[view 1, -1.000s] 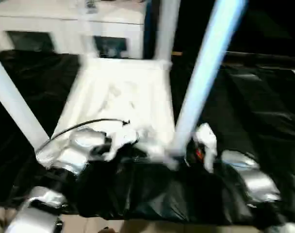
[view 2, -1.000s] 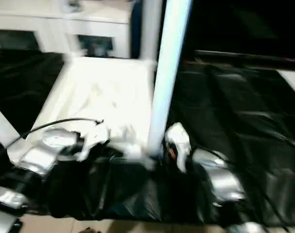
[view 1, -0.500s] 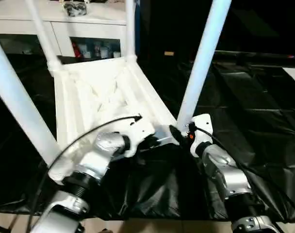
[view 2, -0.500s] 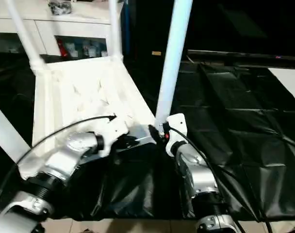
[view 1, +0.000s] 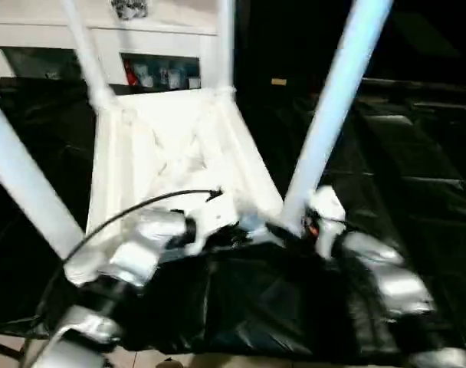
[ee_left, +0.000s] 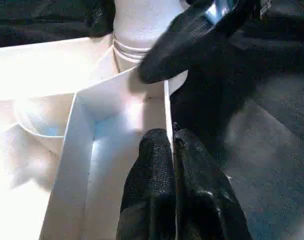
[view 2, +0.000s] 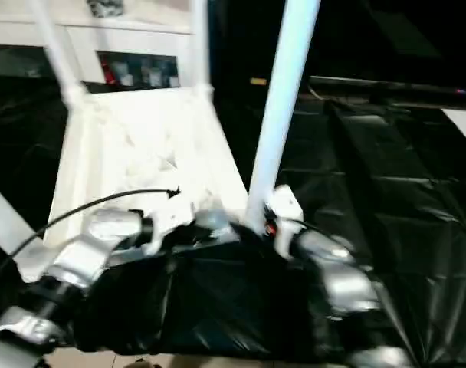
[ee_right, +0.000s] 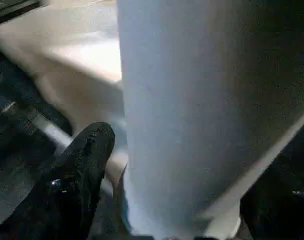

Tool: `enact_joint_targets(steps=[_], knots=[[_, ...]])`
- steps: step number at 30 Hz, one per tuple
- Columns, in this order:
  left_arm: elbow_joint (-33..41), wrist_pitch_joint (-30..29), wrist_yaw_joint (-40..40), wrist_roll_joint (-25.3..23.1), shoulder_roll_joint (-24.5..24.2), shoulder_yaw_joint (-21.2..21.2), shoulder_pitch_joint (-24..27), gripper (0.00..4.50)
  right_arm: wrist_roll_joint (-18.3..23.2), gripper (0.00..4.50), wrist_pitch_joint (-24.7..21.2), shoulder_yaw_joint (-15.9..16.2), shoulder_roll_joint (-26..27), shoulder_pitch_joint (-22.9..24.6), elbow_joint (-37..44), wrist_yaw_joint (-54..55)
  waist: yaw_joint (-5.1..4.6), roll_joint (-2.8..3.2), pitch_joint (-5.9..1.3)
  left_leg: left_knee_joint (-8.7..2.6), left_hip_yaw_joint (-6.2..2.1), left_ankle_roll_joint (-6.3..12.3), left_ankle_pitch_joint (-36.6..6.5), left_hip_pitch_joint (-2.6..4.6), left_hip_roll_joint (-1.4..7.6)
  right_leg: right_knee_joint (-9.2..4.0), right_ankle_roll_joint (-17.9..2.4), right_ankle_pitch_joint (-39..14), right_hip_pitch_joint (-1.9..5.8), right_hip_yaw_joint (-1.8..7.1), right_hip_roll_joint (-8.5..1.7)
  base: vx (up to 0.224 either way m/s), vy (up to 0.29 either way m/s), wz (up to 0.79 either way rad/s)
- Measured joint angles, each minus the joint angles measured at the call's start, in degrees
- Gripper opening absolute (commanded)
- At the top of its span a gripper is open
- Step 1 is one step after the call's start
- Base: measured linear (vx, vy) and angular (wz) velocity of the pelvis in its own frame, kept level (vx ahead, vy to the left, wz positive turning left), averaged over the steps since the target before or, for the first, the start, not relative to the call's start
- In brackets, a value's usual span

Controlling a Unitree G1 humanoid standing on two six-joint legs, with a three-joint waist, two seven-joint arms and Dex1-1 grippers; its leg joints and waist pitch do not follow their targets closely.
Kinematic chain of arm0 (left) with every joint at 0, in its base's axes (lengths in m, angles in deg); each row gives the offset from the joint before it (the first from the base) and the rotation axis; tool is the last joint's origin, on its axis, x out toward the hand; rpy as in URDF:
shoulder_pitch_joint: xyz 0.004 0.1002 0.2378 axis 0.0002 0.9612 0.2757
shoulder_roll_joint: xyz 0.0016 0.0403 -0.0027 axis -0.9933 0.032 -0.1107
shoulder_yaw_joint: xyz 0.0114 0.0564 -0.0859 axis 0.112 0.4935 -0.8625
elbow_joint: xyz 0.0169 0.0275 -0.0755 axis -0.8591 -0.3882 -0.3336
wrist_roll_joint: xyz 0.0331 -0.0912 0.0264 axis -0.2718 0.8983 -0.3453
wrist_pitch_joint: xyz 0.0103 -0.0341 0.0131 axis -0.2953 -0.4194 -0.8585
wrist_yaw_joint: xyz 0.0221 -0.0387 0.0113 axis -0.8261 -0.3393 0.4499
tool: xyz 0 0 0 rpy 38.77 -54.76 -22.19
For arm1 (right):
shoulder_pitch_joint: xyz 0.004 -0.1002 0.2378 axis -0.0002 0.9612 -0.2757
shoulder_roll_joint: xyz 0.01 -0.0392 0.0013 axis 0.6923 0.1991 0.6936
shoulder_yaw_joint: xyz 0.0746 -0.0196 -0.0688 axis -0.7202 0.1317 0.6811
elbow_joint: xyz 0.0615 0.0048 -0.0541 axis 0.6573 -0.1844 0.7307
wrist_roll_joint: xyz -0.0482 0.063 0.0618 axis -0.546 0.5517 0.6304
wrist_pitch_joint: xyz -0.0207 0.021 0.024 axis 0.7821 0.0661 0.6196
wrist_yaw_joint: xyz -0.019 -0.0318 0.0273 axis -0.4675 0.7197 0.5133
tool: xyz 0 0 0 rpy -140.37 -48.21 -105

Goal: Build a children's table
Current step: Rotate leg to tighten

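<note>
On the black-draped bench (view 1: pixel 417 199), seen from the head cameras, the children's table (view 1: pixel 172 153) lies upside down, ribbed underside up, with four white legs rising from its corners; the near right leg (view 1: pixel 333 107) stands tall just in front of the right arm. Behind it sits a white cabinet (view 1: pixel 103 38). The left gripper (view 1: pixel 244 230) reaches in at the near edge of the top, a black cable arching over its silver forearm, and the right gripper (view 1: pixel 290 230) sits at the foot of that near right leg. Over to the left wrist camera: the left gripper (ee_left: pixel 172 145) is clenched on the thin white rim (ee_left: pixel 167 115) of the table top, one finger either side of the wall, close to the corner socket (ee_left: pixel 142 30), and the right gripper's black finger pokes in beside that socket. Right wrist camera now: the leg (ee_right: pixel 192 110) stands between the right gripper's spread fingers (ee_right: pixel 82 170), which stand clear of it, released.
</note>
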Motion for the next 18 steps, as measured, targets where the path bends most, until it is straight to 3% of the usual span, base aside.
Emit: enact_joint_targets(steps=[9,18], knots=[[-0.96,2.93,-9.96,3.45,-4.08,0.12,-0.01,0.00,2.57,3.67,-1.27,4.10,-7.29,1.08,4.15,-16.69,0.92,-0.23,0.07,0.08,0.04,0.00,0.00,0.00,0.02,0.07,-0.01,0.01,0.03,0.00,-0.02,0.000,0.000,0.00],[-2.76,5.37,-14.13,4.43,-5.39,0.99,-0.90,0.00,3.35,2.90,-2.87,5.12,-8.51,1.07,5.21,-21.16,1.26,-0.29,0.08,0.16,0.06,0.00,0.00,0.03,0.04,0.36,0.00,0.00,0.02,0.01,-0.06,0.000,0.000,0.00]])
